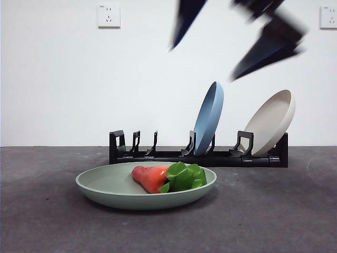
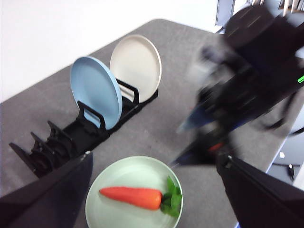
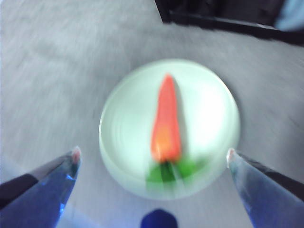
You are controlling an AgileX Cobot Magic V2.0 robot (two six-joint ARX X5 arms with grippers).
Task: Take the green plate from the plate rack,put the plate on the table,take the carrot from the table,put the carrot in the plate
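Table (image 1: 295, 221): dark grey and mottled, carrying everything else in front of a white wall.
Plate rack (image 1: 174, 155): long, low and black, standing toward the back of the table; its slots nearer the left end hold nothing.
Blue plate (image 1: 209, 117): on edge in the rack, leaning slightly.
Beige plate (image 1: 269, 122): also in the rack, just beside the blue one, tilted back further.
Green plate (image 1: 105, 184): flat on the table in front of the rack, apart from it.
Carrot (image 1: 152, 177): lying on its side inside the green plate, orange body pointing one way, green leaves at the other end, near the rim.
Right gripper (image 3: 152, 159): up in the air above the plate, blurred, jaws spread wide apart with nothing between them.
Left gripper (image 2: 154, 164): high, off to one side of the plate, jaws likewise wide apart and empty.
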